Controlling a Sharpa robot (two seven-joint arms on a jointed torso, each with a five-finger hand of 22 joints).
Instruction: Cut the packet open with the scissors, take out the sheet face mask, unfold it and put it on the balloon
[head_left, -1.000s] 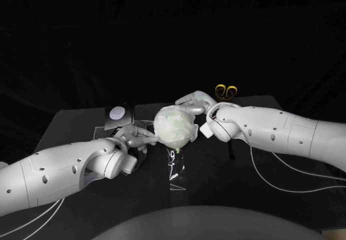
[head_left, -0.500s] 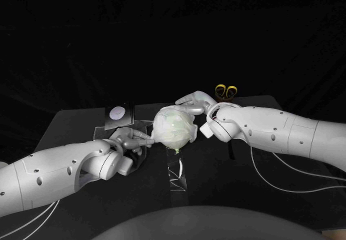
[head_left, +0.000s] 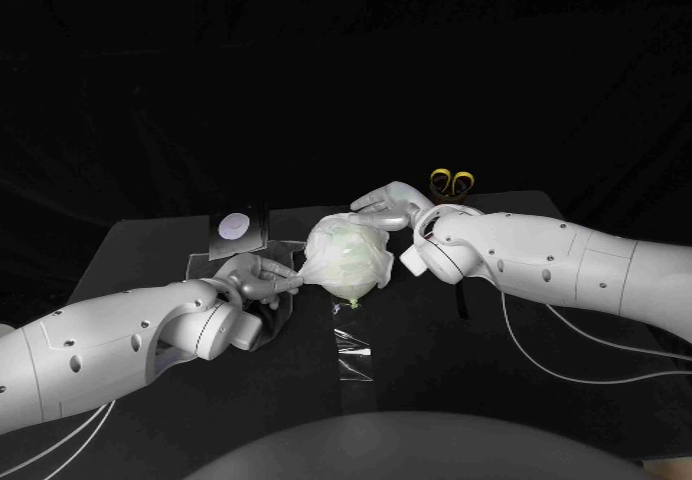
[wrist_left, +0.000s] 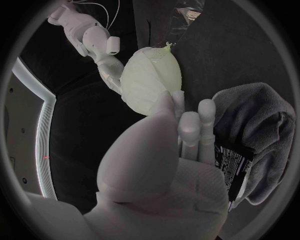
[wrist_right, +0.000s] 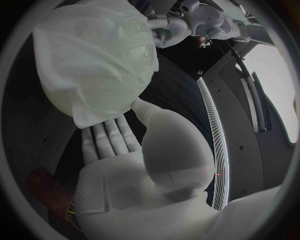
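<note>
A pale green balloon (head_left: 351, 258) stands at the table's middle on a clear stand (head_left: 351, 345), with the white sheet mask (wrist_right: 94, 60) draped over it. My left hand (head_left: 265, 276) is beside its left flank, thumb and fingertips pinching the mask (wrist_left: 150, 80). My right hand (head_left: 392, 205) lies flat against the balloon's far right side, thumb and fingers resting on the mask's edge (wrist_right: 134, 107). Only the left hand grips anything. The black packet (head_left: 237, 228) lies behind my left hand. Yellow-handled scissors (head_left: 453, 183) lie behind my right arm.
A grey cloth (wrist_left: 262, 125) lies crumpled by the packet (wrist_left: 232, 165), close to my left hand. White cables (head_left: 577, 340) trail over the table under my right arm. The table's far edge (head_left: 159, 222) runs just behind the packet.
My left arm has drawn back slightly to the left, its fingertips still at the balloon. The right hand and the balloon have kept their places.
</note>
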